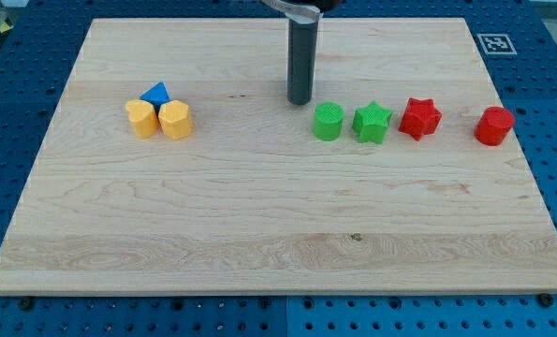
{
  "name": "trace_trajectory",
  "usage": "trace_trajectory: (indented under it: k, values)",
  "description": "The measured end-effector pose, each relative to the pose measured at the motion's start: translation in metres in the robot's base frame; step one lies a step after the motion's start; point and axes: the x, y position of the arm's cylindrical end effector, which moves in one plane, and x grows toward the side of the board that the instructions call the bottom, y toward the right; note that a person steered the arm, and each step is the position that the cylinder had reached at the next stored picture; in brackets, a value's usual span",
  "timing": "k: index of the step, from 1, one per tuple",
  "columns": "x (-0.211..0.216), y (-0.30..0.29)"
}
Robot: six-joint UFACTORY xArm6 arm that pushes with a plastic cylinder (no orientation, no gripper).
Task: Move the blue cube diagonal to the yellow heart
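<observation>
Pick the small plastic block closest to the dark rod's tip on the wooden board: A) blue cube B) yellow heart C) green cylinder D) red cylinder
C: my tip sits just up and left of the green cylinder, apart from it; every other block lies farther off.

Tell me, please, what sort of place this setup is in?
Probably a robotics lab bench: a wooden board rests on a blue perforated table, a printed marker tag sits at its corner, and my tip hangs above it.
</observation>
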Motion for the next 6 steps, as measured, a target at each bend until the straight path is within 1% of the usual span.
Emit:
trace_trajectory:
  k: [1,2,3,4,5,6]
  values:
    - [0.005,0.017]
    - [0.000,0.070]
    - [-0.022,0.091]
    - [-0.026,0.037]
    - [-0.015,-0.048]
    - [-0.018,-0.062]
